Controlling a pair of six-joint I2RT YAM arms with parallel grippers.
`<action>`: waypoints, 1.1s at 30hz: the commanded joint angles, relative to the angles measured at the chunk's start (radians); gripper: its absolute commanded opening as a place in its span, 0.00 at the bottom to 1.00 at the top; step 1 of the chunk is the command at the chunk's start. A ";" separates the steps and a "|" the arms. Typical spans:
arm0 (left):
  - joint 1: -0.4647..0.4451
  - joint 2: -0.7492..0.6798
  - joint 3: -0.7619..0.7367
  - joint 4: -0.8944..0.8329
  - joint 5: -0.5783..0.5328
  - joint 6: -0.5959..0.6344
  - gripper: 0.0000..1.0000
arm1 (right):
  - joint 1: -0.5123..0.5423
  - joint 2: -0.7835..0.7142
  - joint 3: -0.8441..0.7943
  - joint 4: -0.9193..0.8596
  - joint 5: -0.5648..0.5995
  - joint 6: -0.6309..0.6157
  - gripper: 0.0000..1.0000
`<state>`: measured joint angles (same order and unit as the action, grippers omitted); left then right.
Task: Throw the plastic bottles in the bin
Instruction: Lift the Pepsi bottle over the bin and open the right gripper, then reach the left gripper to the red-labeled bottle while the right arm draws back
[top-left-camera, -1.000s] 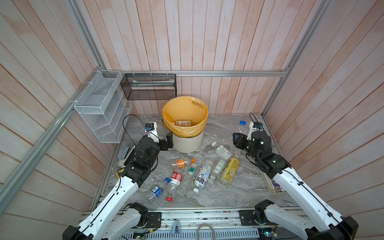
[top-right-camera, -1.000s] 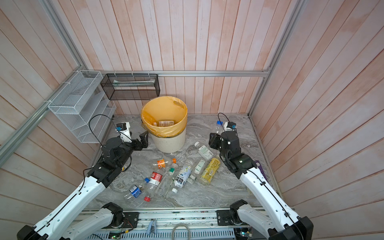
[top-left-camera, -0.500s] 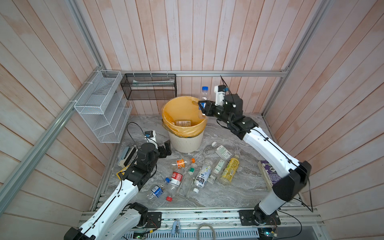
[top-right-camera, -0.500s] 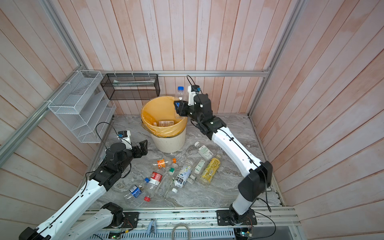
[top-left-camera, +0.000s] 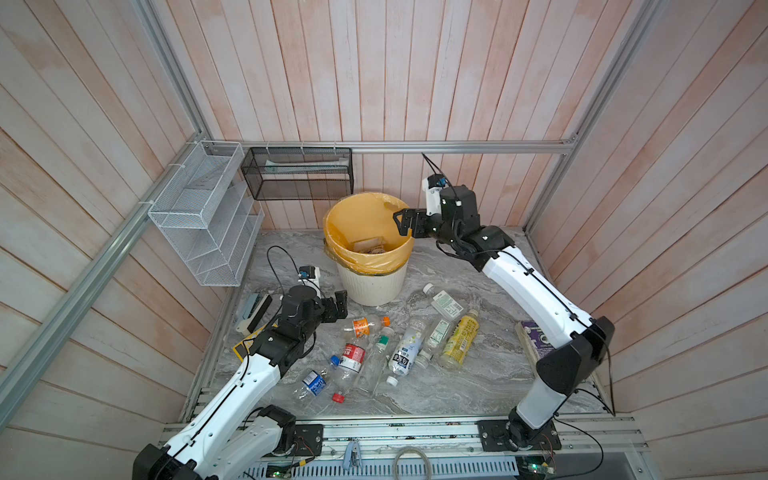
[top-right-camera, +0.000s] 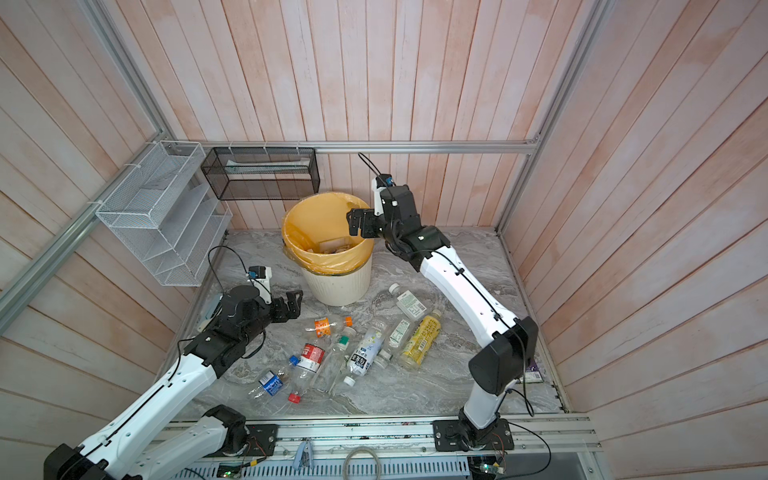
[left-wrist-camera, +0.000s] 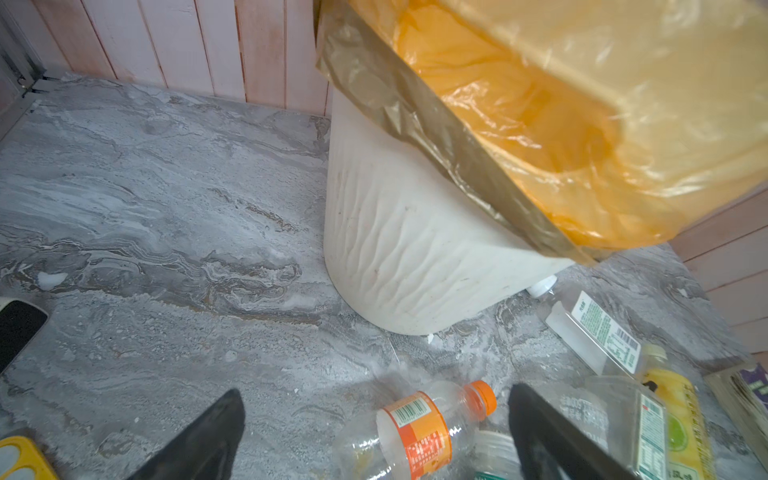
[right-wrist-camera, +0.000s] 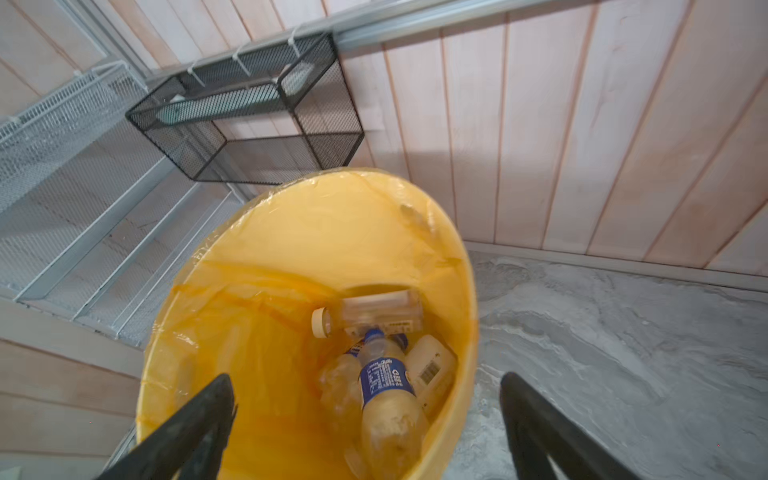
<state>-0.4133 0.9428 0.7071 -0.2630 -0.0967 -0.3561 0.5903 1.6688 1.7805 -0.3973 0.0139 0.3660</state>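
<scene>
- Bin (top-left-camera: 370, 291) sits at the back by the wall, blue-label bottle (right-wrist-camera: 384, 378) and a few others lying inside.
- Loose bottles (top-left-camera: 405, 353) lie scattered on the floor (top-left-camera: 457, 386) in front of it.
- Right gripper (top-left-camera: 400, 223) hangs over the rim, jaws wide, holding nothing.
- Left gripper (top-left-camera: 337, 306), spread and empty too, is nearer them; orange-label bottle (left-wrist-camera: 419, 432) lies just ahead on its side, cap pointing away from it.

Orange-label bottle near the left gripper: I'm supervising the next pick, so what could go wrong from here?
The orange-label bottle lies on its side among crowded neighbours; the open left gripper might also catch the green-capped bottle, or set the round bottle rolling. The right gripper hangs open over the bin; both arms could collide there if the left one delivers now.
</scene>
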 joint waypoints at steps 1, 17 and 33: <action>-0.034 0.002 0.023 -0.074 0.024 0.011 1.00 | -0.037 -0.142 -0.159 0.115 0.059 0.007 1.00; -0.344 0.089 -0.030 -0.325 -0.060 -0.119 0.94 | -0.286 -0.551 -0.915 0.305 0.015 0.177 1.00; -0.434 0.178 -0.025 -0.394 -0.068 -0.297 0.75 | -0.300 -0.549 -0.955 0.336 -0.008 0.199 1.00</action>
<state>-0.8387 1.1133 0.6926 -0.6651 -0.1616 -0.6216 0.2974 1.1145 0.8394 -0.0784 0.0170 0.5560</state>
